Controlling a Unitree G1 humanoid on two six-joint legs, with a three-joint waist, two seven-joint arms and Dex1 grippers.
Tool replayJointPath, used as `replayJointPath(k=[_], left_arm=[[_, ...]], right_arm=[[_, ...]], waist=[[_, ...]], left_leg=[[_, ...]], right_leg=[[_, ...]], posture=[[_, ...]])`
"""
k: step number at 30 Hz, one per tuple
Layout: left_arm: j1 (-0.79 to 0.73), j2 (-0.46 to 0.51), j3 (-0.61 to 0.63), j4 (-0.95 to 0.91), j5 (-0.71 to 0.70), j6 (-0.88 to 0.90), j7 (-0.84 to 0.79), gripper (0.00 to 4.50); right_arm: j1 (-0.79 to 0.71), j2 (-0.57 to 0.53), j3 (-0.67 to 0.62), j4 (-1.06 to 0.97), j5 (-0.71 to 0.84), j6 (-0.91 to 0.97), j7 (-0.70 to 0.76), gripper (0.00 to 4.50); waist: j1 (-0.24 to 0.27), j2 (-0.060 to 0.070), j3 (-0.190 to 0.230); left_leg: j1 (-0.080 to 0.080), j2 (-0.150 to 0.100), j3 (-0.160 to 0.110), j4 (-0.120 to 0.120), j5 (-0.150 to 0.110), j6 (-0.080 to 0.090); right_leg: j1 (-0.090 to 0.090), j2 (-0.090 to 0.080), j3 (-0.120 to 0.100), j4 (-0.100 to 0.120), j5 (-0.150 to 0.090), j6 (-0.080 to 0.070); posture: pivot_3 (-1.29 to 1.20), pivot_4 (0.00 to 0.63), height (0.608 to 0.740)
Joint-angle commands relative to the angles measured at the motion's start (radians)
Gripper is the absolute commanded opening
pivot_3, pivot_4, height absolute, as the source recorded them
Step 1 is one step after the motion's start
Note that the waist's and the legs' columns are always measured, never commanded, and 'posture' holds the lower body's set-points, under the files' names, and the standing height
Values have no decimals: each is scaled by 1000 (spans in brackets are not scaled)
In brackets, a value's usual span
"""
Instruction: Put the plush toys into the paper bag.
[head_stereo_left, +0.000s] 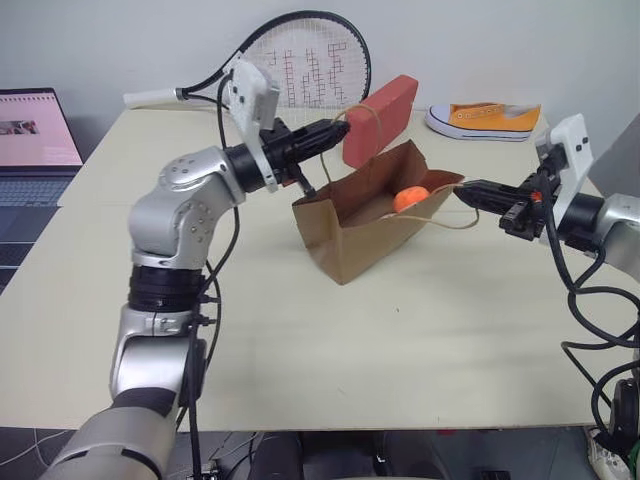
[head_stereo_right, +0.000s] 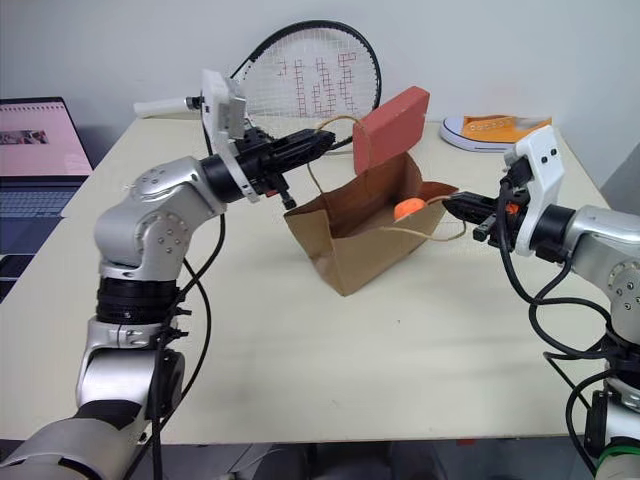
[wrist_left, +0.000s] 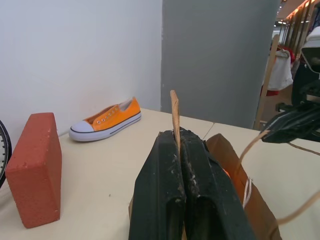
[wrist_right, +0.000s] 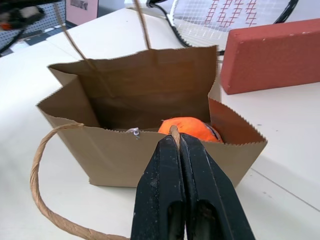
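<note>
Both tools are pressed together, each pinching a handle loop: the left tool holds the far handle, the right tool the near one. Between them the paper bag hangs tilted, mouth open, with the round orange toy inside; the egg toy may lie deeper, but I cannot tell. If the tools pull unevenly, a thin handle could tear or the bag tip toward the counter, spilling the toy.
</note>
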Motion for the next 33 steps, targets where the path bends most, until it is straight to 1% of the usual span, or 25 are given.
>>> replayJointPath(k=[1, 6, 10, 13, 14, 17, 20, 22, 27, 28, 29, 33], left_arm=[[-58, -32, -6, 53, 31, -40, 12, 0], [-102, -60, -2, 127, 44, -23, 0, 0], [-111, -73, -10, 142, 47, -27, -28, 0], [-104, -72, -21, 140, 54, -30, -53, 0], [-98, -65, -27, 129, 48, -22, -74, 196], [-84, -45, -33, 98, 43, -17, -119, 899], [-71, -13, -30, 70, 42, -17, -158, 1789], [-58, 11, -17, 46, 35, -8, -168, 2416], [1, 75, 44, -10, 18, 13, -142, 3960], [14, 84, 55, -20, 12, 17, -141, 4258], [33, 100, 70, -31, 6, 22, -141, 4480], [137, 171, 112, -105, -16, 42, -156, 4480]], right_arm=[[-33, -22, -23, 2, 38, 27, -5, 37], [-72, -22, -45, 12, 102, 104, -21, 37], [-65, -20, -25, 22, 91, 97, -40, 37], [-65, 5, -26, 32, 81, 92, -75, 37], [-70, 11, -25, 39, 69, 84, -93, 7], [-82, 16, -22, 50, 63, 66, -107, 627], [-100, 5, -25, 60, 71, 58, -100, 1638], [-108, -10, -32, 65, 77, 45, -85, 2399], [-118, -57, -59, 64, 94, -1, -33, 4199], [-116, -71, -62, 64, 96, -9, -20, 4496], [-112, -86, -70, 63, 100, -23, -2, 4500], [-75, -143, -96, 59, 52, -152, 64, 4500]], waist=[[2, 0, 0], [1, 0, 0], [2, 0, 0], [2, 0, 0], [2, 0, 0], [1, 0, 0], [-2, 1, 0], [-3, 1, 1], [-4, 1, 1], [-4, 1, 1], [-4, 1, 1], [-5, 1, 1]], left_leg=[[0, 0, 0, 0, 0, 0], [-1, 0, 0, 0, 0, 0], [-1, 0, 0, 0, 0, 0], [-1, 0, 0, 0, 0, 0], [-1, 0, 0, 0, 0, 0], [-1, 0, 0, 0, 0, 0], [-1, 0, 0, 0, 0, 0], [-1, 0, 0, 0, 0, 0], [-1, 0, 0, 0, 0, 0], [-1, 0, 0, 0, 0, 0], [-1, 0, 0, 0, 0, 0], [-1, 0, 0, 0, 0, 0]], right_leg=[[0, 0, 0, 0, 0, 0], [-1, 0, 0, 0, 0, 0], [-1, 0, 0, 0, 0, 0], [-1, 0, 0, 0, 0, 0], [-1, 0, 0, 0, 0, 0], [-1, 0, 0, 0, 0, 0], [-2, 0, 0, 0, 0, 0], [-2, 0, 0, 0, 0, 0], [-2, 0, 0, 0, 0, 0], [-2, 0, 0, 0, 0, 0], [-2, 0, 0, 0, 0, 0], [-2, 0, 0, 0, 0, 0]], posture=[[0, 150, 740], [0, 150, 740], [0, 150, 740], [0, 150, 740], [0, 150, 740], [0, 150, 740], [0, 150, 740], [0, 150, 740], [0, 150, 740], [0, 150, 740], [0, 150, 740], [0, 150, 740]])
